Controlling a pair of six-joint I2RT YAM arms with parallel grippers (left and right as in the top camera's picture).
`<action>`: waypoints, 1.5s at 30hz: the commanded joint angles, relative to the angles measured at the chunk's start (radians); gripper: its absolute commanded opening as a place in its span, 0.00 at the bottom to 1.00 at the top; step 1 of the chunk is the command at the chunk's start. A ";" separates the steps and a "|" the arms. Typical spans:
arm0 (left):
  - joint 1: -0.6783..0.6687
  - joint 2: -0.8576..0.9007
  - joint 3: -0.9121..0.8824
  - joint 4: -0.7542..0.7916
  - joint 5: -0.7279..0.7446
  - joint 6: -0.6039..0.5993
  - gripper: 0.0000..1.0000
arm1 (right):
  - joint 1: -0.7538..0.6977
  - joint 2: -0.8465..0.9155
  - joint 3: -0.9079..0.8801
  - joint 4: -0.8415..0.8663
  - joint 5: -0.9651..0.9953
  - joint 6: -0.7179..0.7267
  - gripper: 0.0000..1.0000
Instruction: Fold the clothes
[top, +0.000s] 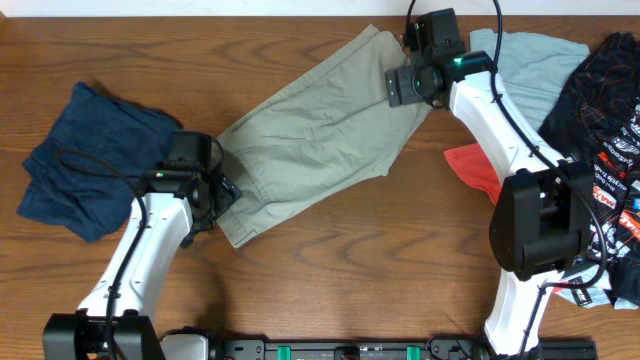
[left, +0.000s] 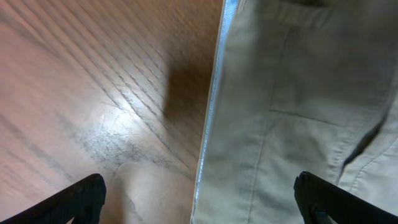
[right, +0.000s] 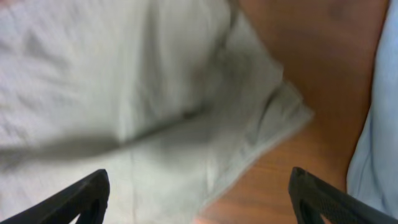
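The khaki-beige shorts (top: 315, 125) lie flat and diagonal across the middle of the table. My left gripper (top: 222, 190) is open over their lower-left hem; the left wrist view shows its fingers (left: 199, 202) straddling the shorts' edge (left: 298, 112) and bare wood. My right gripper (top: 405, 70) is open over the upper-right end; the right wrist view shows its fingers (right: 199, 199) apart above the shorts' corner (right: 155, 106). Neither holds cloth.
A navy garment (top: 85, 155) lies folded at the left. A light-blue piece (top: 535, 65) lies at the far right back, with a red piece (top: 475, 165) and a black printed piece (top: 605, 100) beside it. The right arm (top: 500, 120) reaches over them.
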 joint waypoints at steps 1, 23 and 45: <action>0.004 0.011 -0.049 0.047 0.046 0.006 0.98 | -0.016 -0.005 0.005 -0.048 -0.002 0.006 0.88; 0.004 0.012 -0.295 0.484 0.163 0.036 0.31 | -0.018 -0.005 0.005 -0.201 -0.002 0.007 0.75; 0.004 -0.290 -0.034 -0.205 0.164 0.209 0.06 | 0.055 -0.052 -0.019 -0.266 -0.460 -0.110 0.01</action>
